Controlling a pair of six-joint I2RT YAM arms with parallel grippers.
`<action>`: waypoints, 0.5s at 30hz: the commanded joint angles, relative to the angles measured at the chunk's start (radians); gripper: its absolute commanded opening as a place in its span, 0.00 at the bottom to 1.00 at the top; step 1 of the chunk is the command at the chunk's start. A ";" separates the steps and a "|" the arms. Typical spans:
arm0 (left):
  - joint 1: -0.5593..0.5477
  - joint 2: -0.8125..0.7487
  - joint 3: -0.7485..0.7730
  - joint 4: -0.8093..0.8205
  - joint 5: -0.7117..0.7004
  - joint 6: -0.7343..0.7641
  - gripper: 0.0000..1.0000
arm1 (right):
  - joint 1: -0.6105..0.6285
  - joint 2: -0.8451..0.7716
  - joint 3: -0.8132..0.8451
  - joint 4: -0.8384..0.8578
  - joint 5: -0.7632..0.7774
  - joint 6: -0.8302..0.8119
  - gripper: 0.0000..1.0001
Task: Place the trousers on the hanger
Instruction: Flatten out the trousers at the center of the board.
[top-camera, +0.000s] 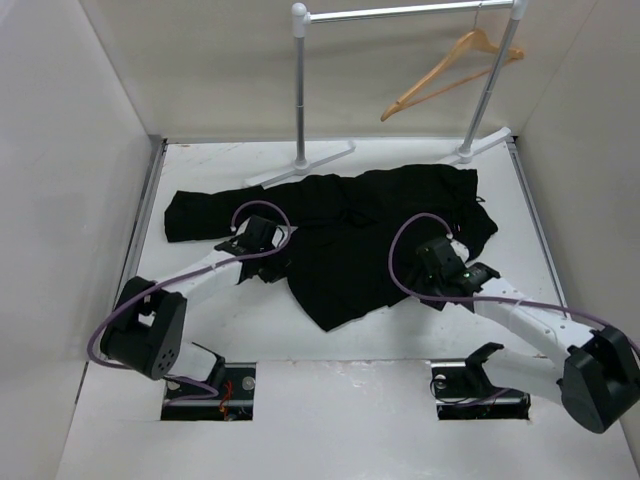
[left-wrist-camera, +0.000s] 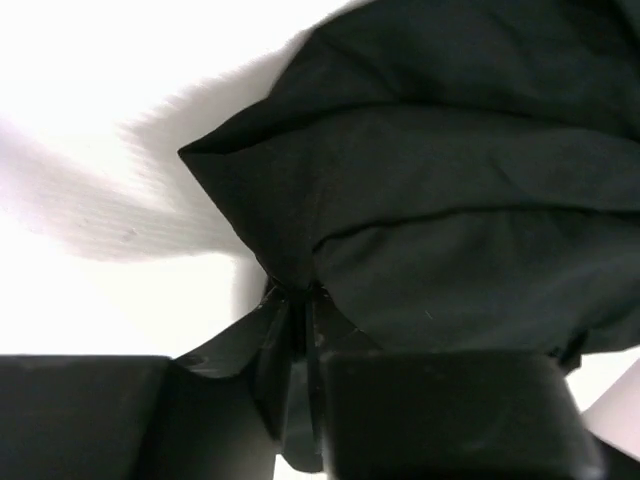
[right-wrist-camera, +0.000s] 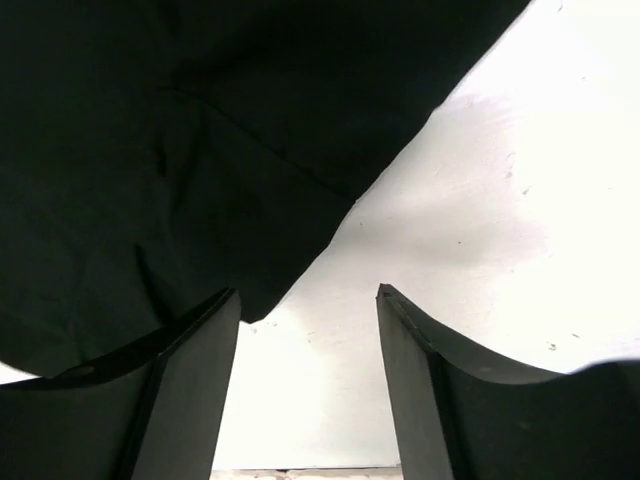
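The black trousers (top-camera: 350, 230) lie crumpled across the middle of the white table (top-camera: 250, 320). The tan wooden hanger (top-camera: 450, 72) hangs from the rail at the back right, well away from both arms. My left gripper (top-camera: 268, 250) sits at the trousers' left part. In the left wrist view its jaws (left-wrist-camera: 298, 300) are shut on a pinched fold of the trousers (left-wrist-camera: 450, 200). My right gripper (top-camera: 440, 258) is low at the cloth's right side. There it stands open (right-wrist-camera: 310, 295) over bare table (right-wrist-camera: 480, 200), with the trousers' edge (right-wrist-camera: 150, 150) by its left finger and nothing between the fingers.
A grey metal rail stand has its left post (top-camera: 300, 90) and two flat feet on the table behind the trousers. White walls close in the left, right and back sides. Both arm bases sit in cut-outs at the near edge.
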 joint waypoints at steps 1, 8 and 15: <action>-0.015 -0.109 0.056 -0.051 -0.026 -0.033 0.05 | -0.022 0.064 0.003 0.070 -0.036 0.017 0.65; -0.119 -0.187 0.359 -0.280 -0.049 -0.131 0.03 | -0.135 0.254 0.061 0.229 -0.081 -0.046 0.61; -0.129 0.393 1.078 -0.214 0.014 -0.128 0.04 | -0.295 0.378 0.193 0.271 -0.053 -0.138 0.59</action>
